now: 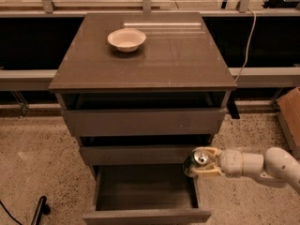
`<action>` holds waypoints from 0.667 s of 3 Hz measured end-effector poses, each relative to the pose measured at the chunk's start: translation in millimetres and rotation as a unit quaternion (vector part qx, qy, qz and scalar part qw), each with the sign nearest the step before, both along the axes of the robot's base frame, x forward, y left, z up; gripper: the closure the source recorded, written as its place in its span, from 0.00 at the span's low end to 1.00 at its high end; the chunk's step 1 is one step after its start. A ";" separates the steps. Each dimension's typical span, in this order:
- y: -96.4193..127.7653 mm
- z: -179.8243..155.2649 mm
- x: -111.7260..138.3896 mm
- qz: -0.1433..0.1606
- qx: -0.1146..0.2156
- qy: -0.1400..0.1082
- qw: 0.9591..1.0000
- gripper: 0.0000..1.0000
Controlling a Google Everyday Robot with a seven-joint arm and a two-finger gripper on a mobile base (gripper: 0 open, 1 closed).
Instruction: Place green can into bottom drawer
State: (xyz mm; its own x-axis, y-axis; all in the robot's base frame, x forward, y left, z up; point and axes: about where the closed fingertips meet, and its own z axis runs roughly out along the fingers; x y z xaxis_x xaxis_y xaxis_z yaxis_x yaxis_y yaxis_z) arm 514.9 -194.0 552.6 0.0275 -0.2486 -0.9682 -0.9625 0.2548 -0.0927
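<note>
The green can, dark green with a shiny silver top, sits between the fingers of my gripper. My white arm reaches in from the right edge. The gripper is shut on the can and holds it upright just above the right side wall of the bottom drawer. That drawer is pulled out towards me and its inside looks empty. The can is level with the front of the middle drawer.
A white bowl stands on the cabinet top. The top drawer is slightly out. A cardboard box stands at the right edge. A black object lies on the speckled floor at the lower left.
</note>
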 end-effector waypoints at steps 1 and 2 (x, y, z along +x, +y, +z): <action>-11.8 -44.6 -7.0 0.011 0.019 -0.002 1.000 1.00; -11.5 -45.0 -6.9 0.011 0.019 -0.002 1.000 1.00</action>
State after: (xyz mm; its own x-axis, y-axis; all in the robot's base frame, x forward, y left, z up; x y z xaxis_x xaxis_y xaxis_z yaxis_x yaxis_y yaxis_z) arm 507.9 -205.5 507.6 0.0358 -0.2111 -0.9768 -0.9676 0.2371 -0.0867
